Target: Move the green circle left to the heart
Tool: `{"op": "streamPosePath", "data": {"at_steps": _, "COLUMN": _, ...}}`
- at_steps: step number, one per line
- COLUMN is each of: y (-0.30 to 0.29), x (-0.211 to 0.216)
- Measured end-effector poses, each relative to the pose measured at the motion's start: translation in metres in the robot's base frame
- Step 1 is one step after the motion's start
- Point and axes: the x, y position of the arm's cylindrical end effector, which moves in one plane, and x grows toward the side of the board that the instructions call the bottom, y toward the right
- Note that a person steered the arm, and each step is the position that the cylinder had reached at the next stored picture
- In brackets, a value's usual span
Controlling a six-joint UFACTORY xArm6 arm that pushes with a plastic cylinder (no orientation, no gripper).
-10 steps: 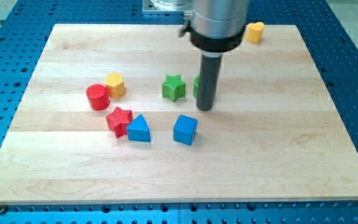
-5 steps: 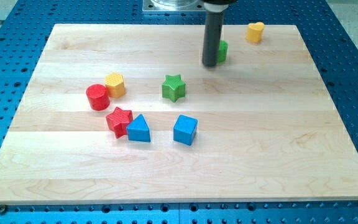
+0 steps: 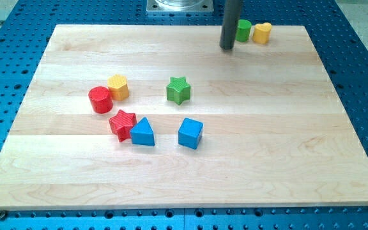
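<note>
So our green circle (image 3: 243, 30) is sitting way up near the board's far edge, at about 1 o'clock from the board's centre. It's just to the 9 o'clock side of the yellow heart (image 3: 262, 32), very close, maybe touching, can't quite tell from here. My tip (image 3: 227, 47) is down at roughly 8 o'clock of the circle, right beside it, and the rod hides a bit of the circle's near-left edge.

No hand on this rig, just a plain rod, so nothing to spread, press together or pinch. All we've got is a sideways shove.

Our read: the job is basically done, or a hair away. The circle belongs on the heart's 9 o'clock side and that's where it is. So doing this step well is mostly about not wrecking it:

- If we nudge at all, go tiny and aim toward 3 o'clock, straight through the circle's middle. Round blocks love to roll off a rod that hits off-centre.
- Push too hard and the heart gets bumped toward the board's 3 o'clock edge, or both slide off the far edge, which is close.
- From 8 o'clock a push sends the circle toward 2 o'clock, off the board. We'd shift the tip round to the circle's 9 o'clock first.

Everything else (green star (image 3: 178, 90), red circle (image 3: 99, 99), yellow hexagon (image 3: 118, 86), red star (image 3: 122, 122), blue triangle (image 3: 142, 132), blue cube (image 3: 190, 133)) is well apart, down around the middle-left, so no traffic to worry about.
</note>
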Motion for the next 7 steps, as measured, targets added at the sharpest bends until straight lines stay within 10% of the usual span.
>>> {"op": "streamPosePath", "data": {"at_steps": 2, "y": 0.009, "x": -0.065}}
{"op": "streamPosePath", "data": {"at_steps": 7, "y": 0.063, "x": -0.065}}
